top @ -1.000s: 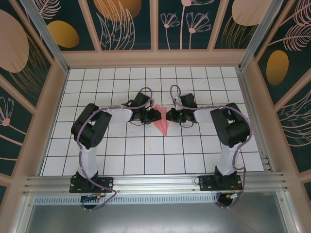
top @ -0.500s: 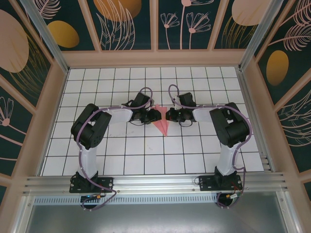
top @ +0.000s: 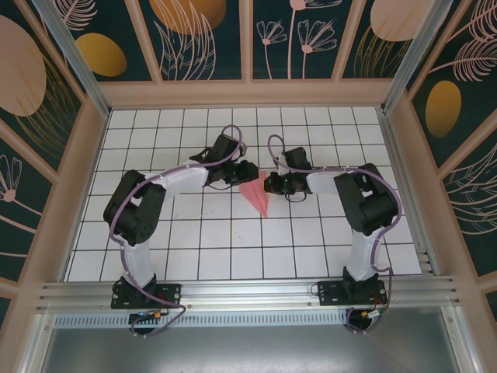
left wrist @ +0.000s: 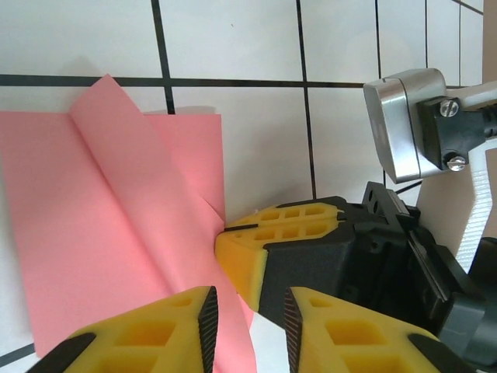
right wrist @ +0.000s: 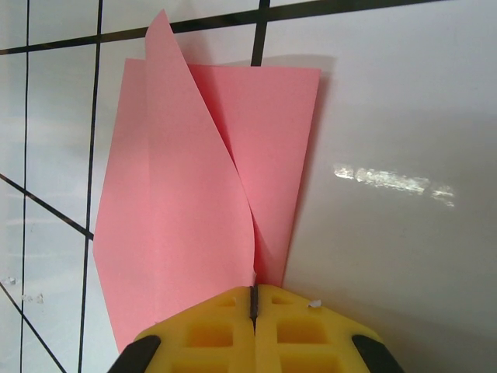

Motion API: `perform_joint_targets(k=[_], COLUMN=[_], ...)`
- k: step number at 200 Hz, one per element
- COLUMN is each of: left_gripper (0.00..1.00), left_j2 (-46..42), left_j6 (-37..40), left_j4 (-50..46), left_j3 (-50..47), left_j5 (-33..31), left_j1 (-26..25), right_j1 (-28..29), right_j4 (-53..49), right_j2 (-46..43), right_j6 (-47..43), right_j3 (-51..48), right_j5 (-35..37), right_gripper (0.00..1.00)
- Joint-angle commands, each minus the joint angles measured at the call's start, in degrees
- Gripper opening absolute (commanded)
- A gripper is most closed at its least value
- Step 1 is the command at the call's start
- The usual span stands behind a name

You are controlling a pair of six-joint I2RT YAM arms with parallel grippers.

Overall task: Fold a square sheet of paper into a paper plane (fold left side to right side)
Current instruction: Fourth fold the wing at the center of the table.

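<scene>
Left gripper (top: 247,171) shifted up-table, part-spread over salmon-pink folded paper plane (top: 256,198); right gripper (top: 269,184) stayed pressed together, pinning edge; next fold probably wanted slow, aligned sweep

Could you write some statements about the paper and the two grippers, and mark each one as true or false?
1. The pink paper lies on the gridded table between the two grippers. True.
2. The right gripper has its jaws wide apart. False: they are shut together on the paper's edge.
3. The left gripper has its jaws apart, with an edge of the paper in the gap. True.
4. The paper is a flat, unfolded square. False: it is folded, with one flap raised, and narrows to a point towards the arm bases.
</scene>
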Motion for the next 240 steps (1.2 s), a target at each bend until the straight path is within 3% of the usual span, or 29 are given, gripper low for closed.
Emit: perform_joint_targets(k=[1, 74, 143, 202, 240], left_gripper=[0.31, 0.30, 0.29, 0.29, 0.29], left_j2=[3.37, 10.96, 13.73, 14.02, 13.84], left_j6=[0.40, 0.22, 0.38, -0.83, -0.84], left_j4=[0.05, -0.19, 0.20, 3.07, 3.32], left_j3=[2.03, 6.81, 4.46, -0.37, -0.64], left_j5=[2.31, 1.71, 0.33, 0.06, 0.06], left_j1=[0.13, 0.29, 0.53, 0.51, 0.47], right_j1=[1.62, 1.91, 1.83, 0.08, 0.97], right_j4=[-4.09, -4.41, -4.17, -8.16, -9.02], right_j2=[3.81, 3.95, 1.25, -10.44, -17.75], right_j6=[-1.47, -1.63, -2.48, -4.15, -1.78], right_j3=[-0.34, -0.13, 0.41, 2.60, -2.04], right_j5=[4.10, 4.56, 5.44, 8.69, 4.14], right_gripper=[0.00, 0.00, 0.01, 0.25, 0.27])
